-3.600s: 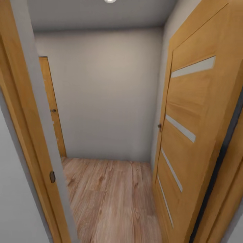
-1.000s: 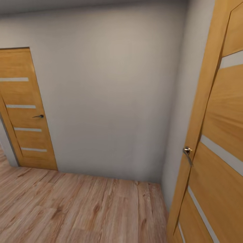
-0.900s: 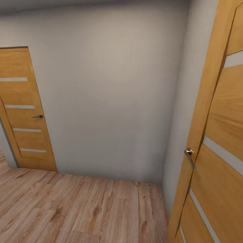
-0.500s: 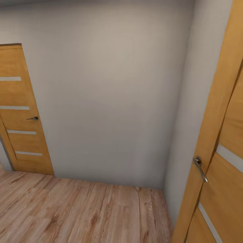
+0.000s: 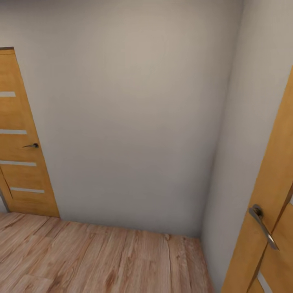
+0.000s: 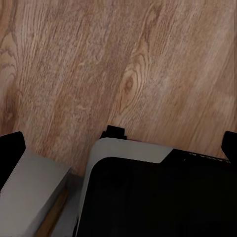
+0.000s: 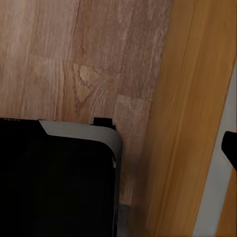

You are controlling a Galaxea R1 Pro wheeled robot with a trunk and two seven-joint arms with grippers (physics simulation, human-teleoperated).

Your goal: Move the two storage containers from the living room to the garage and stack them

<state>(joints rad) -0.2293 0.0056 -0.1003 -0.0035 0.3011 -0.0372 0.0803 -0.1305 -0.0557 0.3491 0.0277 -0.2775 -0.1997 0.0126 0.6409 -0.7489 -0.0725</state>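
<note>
The two storage containers are out of view. I am in a hallway with a light wood plank floor [image 5: 101, 260]. In the left wrist view my left gripper [image 6: 118, 148] hangs open above the planks, its black fingertips [image 6: 11, 150] far apart at the picture's two sides, with nothing between them. In the right wrist view my right gripper [image 7: 118, 148] shows one black fingertip [image 7: 230, 148] beside a wooden door edge [image 7: 187, 123]. The other fingertip is lost against my dark base, and nothing is held.
A white-grey wall [image 5: 130, 122] stands close ahead, meeting a side wall [image 5: 252, 122] at the right. A shut wooden door [image 5: 18, 154] with pale strips is at the left. An open wooden door [image 5: 268, 228] with a metal handle [image 5: 262, 226] is near on the right. My black base [image 6: 158, 197] shows below.
The camera has passed through a doorway and come nearer the wall. The left door has slid toward the left edge, the right door toward the right edge. The grippers hold nothing throughout.
</note>
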